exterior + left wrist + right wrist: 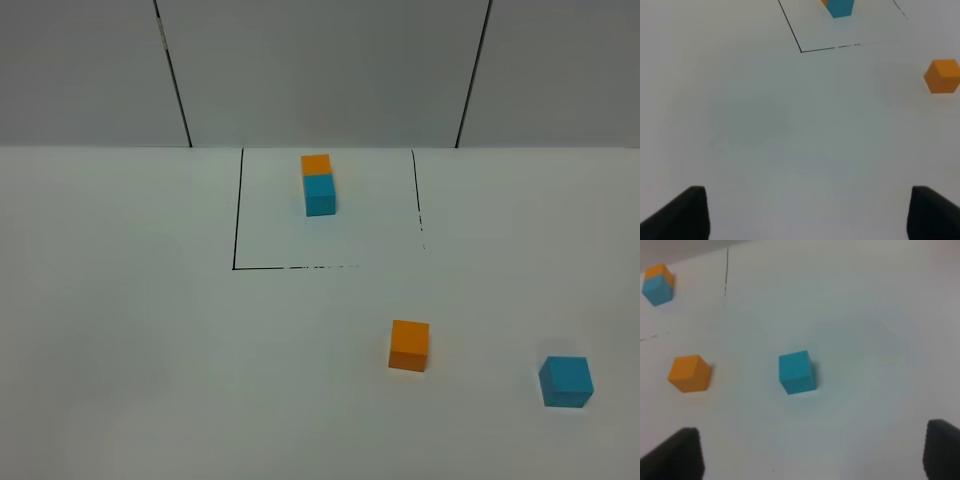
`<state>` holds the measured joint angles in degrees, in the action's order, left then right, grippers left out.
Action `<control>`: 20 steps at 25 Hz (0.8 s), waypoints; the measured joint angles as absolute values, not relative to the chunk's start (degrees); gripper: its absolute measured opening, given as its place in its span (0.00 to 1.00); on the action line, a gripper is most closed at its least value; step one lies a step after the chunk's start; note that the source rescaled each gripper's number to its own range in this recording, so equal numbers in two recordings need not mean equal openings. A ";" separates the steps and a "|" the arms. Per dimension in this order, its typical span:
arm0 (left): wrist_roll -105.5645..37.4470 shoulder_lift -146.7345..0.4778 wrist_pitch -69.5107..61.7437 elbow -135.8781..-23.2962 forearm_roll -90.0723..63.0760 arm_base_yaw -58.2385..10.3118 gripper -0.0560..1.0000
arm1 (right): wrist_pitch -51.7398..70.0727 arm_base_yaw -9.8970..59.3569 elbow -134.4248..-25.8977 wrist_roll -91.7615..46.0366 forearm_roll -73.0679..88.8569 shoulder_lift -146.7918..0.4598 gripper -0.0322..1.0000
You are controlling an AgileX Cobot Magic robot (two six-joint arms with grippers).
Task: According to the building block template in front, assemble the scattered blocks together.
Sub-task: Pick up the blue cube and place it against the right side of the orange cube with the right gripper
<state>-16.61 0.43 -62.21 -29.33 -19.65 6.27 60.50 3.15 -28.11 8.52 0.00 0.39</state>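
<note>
The template (319, 184) is a joined pair, orange behind cyan-blue, inside a black-lined square at the back of the white table. It also shows in the right wrist view (658, 284), and its cyan cube in the left wrist view (841, 7). The loose orange cube (409, 345) lies right of centre, apart from the loose cyan-blue cube (566, 381) at the far right. My left gripper (807, 215) is open and empty, well short of the orange cube (943, 76). My right gripper (812, 455) is open and empty, with the cyan cube (797, 371) ahead of it and the orange cube (689, 373) beside that.
The black-lined square (236, 230) marks the back middle of the white table (150, 350). A grey panelled wall (320, 70) stands behind the table. No arm shows in the exterior high view.
</note>
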 joint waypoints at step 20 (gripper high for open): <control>-8.76 0.43 -61.95 -29.33 -14.13 6.27 0.70 | 60.50 3.15 -28.11 8.52 0.00 0.39 0.76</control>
<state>-8.76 0.43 -61.95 -29.33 -14.13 6.27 60.50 3.15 -28.11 8.52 0.00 0.39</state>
